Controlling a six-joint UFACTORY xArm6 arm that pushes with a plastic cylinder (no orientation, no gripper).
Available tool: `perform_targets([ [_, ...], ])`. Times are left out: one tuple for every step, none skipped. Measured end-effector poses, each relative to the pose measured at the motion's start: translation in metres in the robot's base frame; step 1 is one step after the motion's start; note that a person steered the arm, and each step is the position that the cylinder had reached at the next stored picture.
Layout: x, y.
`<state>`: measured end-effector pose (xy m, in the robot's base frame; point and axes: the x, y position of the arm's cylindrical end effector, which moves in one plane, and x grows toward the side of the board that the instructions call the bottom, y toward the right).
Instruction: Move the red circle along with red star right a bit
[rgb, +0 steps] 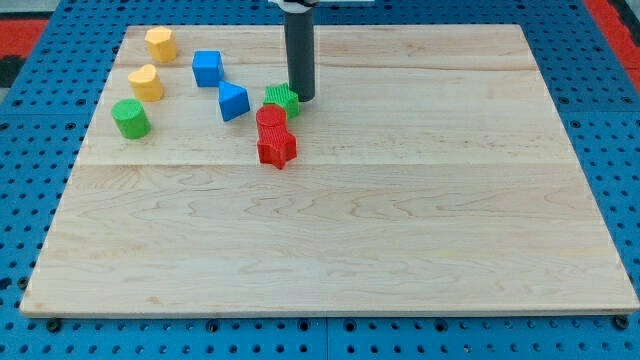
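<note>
The red circle (271, 119) sits near the upper middle of the wooden board (400, 220). The red star (277, 148) lies just below it, touching it. My tip (302, 98) stands above and to the right of the red circle, right beside the green star (282, 99), which sits between the tip and the red circle's upper edge.
A blue triangle (233, 101) lies left of the green star. A blue cube (207, 67) is above it. A yellow hexagon (160, 43), a yellow heart (146, 82) and a green cylinder (130, 118) stand at the view's upper left.
</note>
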<state>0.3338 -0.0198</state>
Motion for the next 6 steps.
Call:
perform_targets([
  [0.002,0.018],
  [0.071,0.075],
  [0.127,0.031],
  [0.131,-0.060],
  [0.105,-0.105],
  [0.066,-0.097],
])
